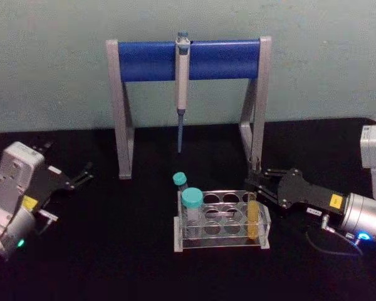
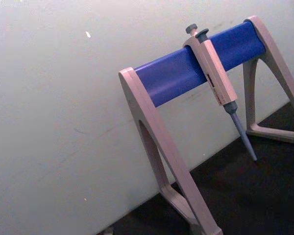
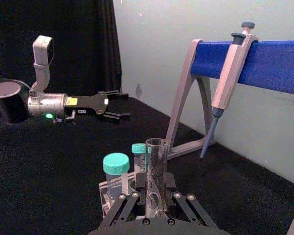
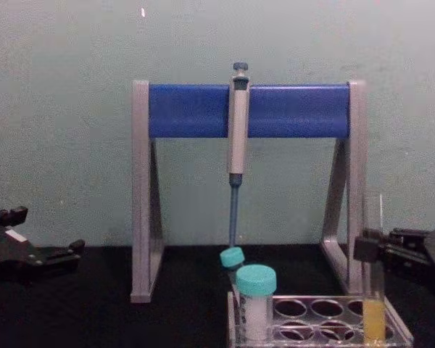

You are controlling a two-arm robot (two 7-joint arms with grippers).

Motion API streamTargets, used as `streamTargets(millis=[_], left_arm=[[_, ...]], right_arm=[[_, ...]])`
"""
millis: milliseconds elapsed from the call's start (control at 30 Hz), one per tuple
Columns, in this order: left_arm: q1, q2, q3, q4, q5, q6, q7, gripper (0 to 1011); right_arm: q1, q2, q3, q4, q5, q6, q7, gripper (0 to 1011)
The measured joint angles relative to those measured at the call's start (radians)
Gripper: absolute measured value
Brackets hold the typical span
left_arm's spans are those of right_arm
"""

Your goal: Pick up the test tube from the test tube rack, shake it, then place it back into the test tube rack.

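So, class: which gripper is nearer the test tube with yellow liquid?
Right. The right gripper sits at the test tube, fingers either side of it; the left gripper is parked far across the table.

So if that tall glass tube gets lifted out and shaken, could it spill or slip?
Probably it could spill: the test tube is uncapped, with yellow liquid in its lower part. It looks like smooth, thin glass, so likely slippery and fragile. Its rounded bottom suggests it would roll outside the test tube rack.
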Motion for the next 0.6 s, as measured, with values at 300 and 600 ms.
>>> streamTargets(millis=[300, 600], left_arm=[[0.000, 0.000, 0.000, 0.000, 0.000, 0.000, 0.000, 1001], [0.000, 0.000, 0.000, 0.000, 0.000, 0.000, 0.000, 1001]], right_arm=[[0.000, 0.000, 0.000, -0.001, 0.000, -0.001, 0.000, 262], [0.000, 0.000, 0.000, -0.001, 0.000, -0.001, 0.000, 508]])
